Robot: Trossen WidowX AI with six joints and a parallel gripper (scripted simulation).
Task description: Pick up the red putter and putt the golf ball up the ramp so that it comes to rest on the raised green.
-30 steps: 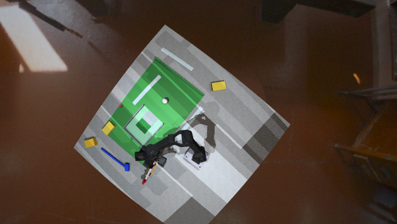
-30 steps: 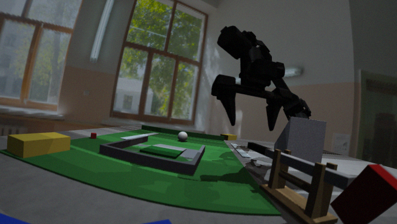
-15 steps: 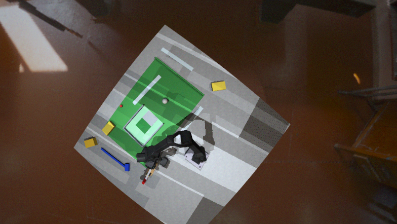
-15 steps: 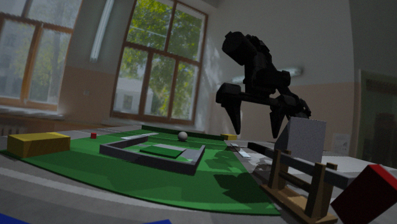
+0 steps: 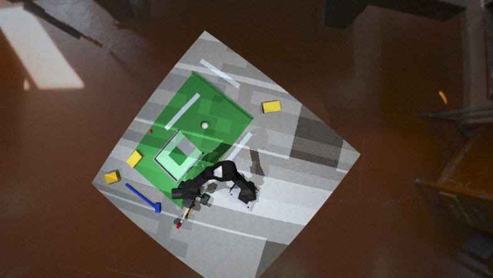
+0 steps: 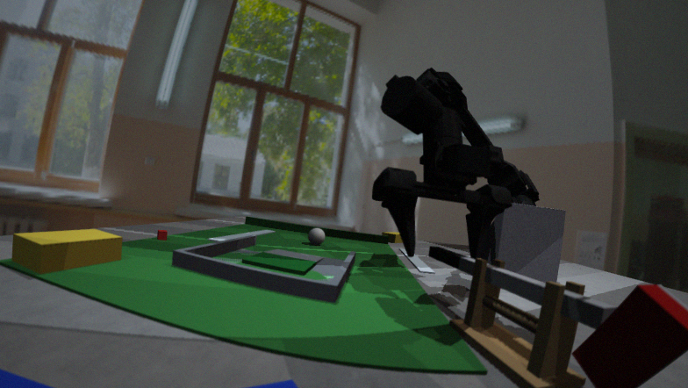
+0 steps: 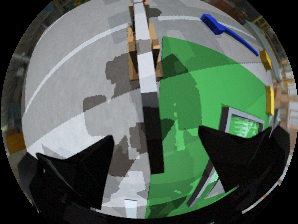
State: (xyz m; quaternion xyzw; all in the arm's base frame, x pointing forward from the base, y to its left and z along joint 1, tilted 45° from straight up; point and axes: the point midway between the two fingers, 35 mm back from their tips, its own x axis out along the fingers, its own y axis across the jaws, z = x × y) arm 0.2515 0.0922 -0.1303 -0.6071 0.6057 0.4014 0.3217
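Note:
The red putter rests in a wooden stand, its pale shaft ending in a dark handle. My gripper is open and empty, with its fingers on either side of the handle end in the wrist view. The white golf ball lies on the green mat. The grey ramp leads to the raised green, inside a low grey wall. The ball is outside my wrist view.
A blue putter lies beside the mat. Yellow blocks and a small red cube stand around it. Pale strips lie near the ball's end. A green rail edges the mat.

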